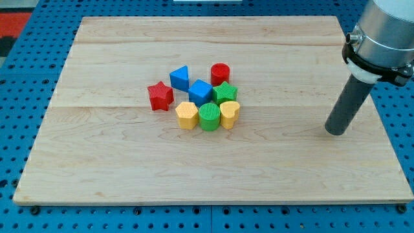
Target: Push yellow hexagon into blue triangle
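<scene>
The yellow hexagon [186,115] sits on the wooden board at the lower left of a block cluster near the middle. The blue triangle [180,78] lies above it at the cluster's upper left, apart from it. The blue cube [200,91] sits between them, to the right. My tip [336,131] rests on the board far to the view's right of the cluster, touching no block.
A red star [160,96] lies left of the cluster. A red cylinder [220,73], green star [225,92], green cylinder [209,116] and yellow heart [229,113] make up the rest. The board [97,162] lies on a blue perforated table.
</scene>
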